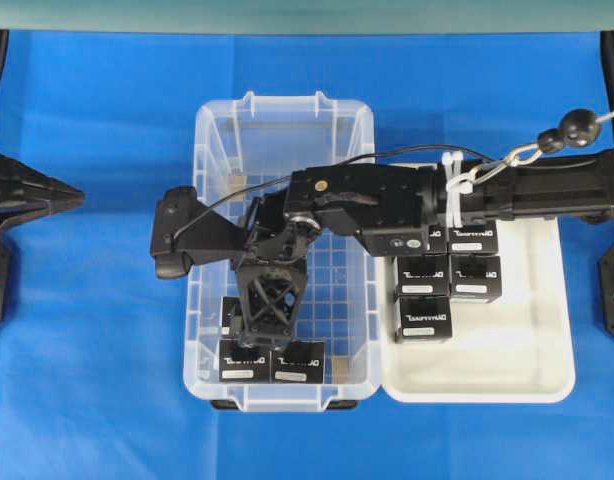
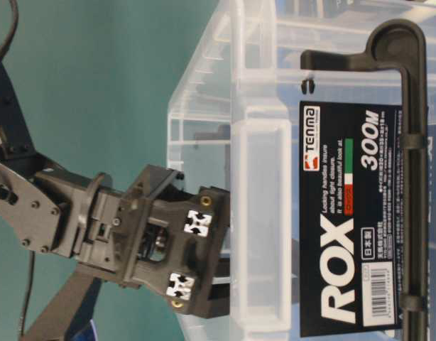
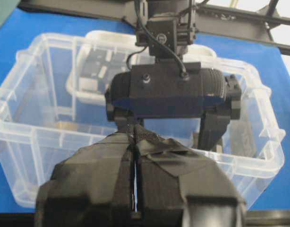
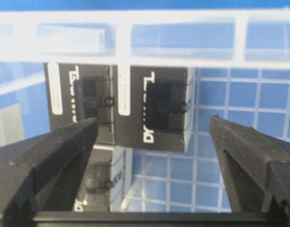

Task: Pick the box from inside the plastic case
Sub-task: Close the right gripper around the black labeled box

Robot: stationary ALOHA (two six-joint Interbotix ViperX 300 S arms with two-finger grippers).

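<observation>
The clear plastic case (image 1: 212, 150) sits on the blue table (image 1: 87, 330), touching the white tray (image 1: 547, 340) on its right. Black boxes (image 1: 297, 362) lie in both.

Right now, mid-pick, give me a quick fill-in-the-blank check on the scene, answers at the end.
1. The right tool hangs inside the case with its jaws ____.
2. The boxes left in the case number ____.
3. The left tool is ____ and outside the case.
4. The boxes already moved lie in the white ____ beside the case.

Missing words: open; three; shut; tray
</observation>
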